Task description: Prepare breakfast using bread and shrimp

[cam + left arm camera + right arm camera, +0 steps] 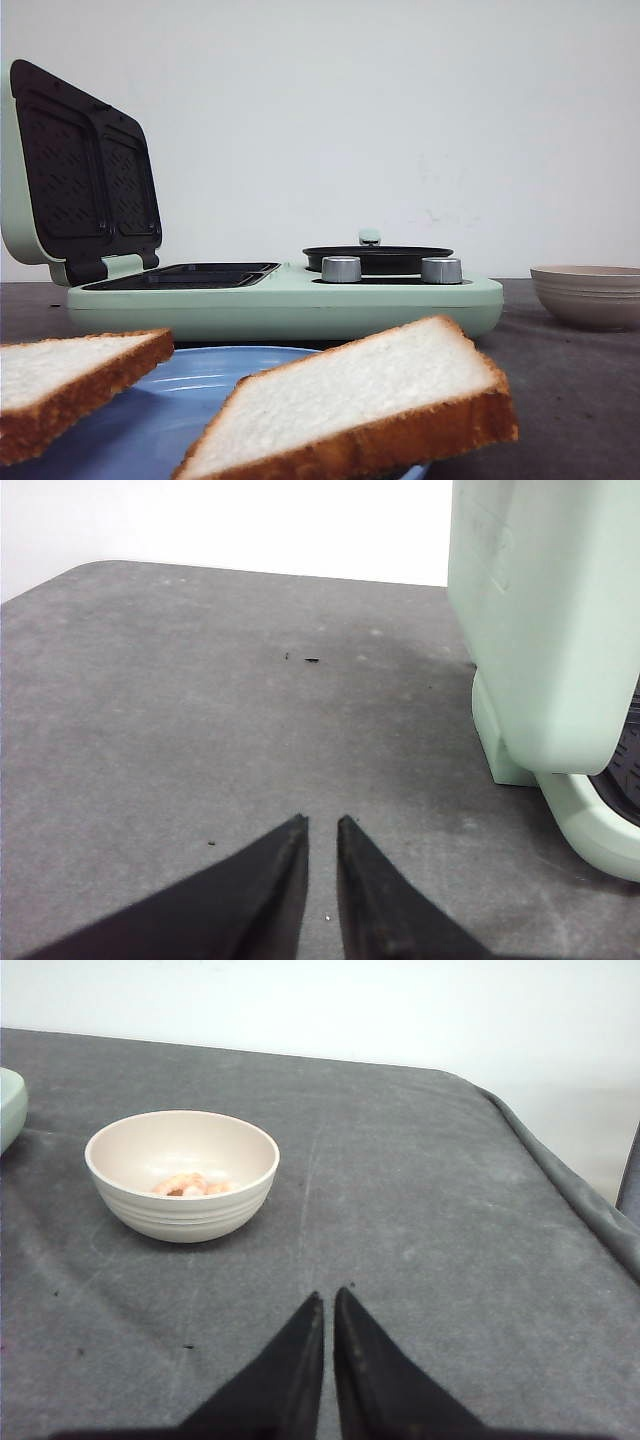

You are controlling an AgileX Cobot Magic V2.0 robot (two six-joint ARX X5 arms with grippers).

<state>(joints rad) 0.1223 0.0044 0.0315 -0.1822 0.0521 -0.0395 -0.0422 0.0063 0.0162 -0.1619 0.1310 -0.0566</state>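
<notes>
Right gripper [328, 1305]: jaws nearly closed, empty. Shrimp [192, 1185] lie in beige bowl [180, 1215], upper left, close together. Left gripper [320, 830]: narrow, empty.

- Left hand [320, 825]: 2 black tapered fingers [268, 892], tips nearly together with a thin gap between, nothing gripped, poised above the grey tabletop [180, 700] without touching it.
- Right hand [328, 1300]: 2 black tapered fingers [285, 1375], tips almost meeting with only a sliver of a gap, nothing gripped, likewise held over the tabletop.
- Neither arm nor hand seen in the front view.
- Wrists and upper arms outside both wrist views.
</notes>
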